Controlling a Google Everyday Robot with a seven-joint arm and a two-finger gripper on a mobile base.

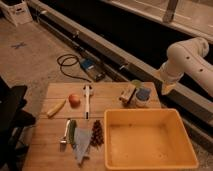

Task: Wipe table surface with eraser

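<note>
The table surface [55, 134] is a light-brown plank top filling the lower half of the camera view. The eraser [127, 93], a small tan block, lies near the table's far edge, touching the left side of a round blue-lidded jar [142, 95]. My gripper [168, 88] hangs from the white arm at the right, off the table's far right corner, to the right of and slightly above the jar and the eraser. It holds nothing that I can see.
A large yellow tub [149, 139] takes up the table's right front. A white-handled tool [87, 99], an orange fruit [74, 100], a banana [56, 107], a pine cone [96, 133], a cloth [82, 144] and a green item [71, 132] lie on the left half. A cable [69, 67] lies on the floor behind.
</note>
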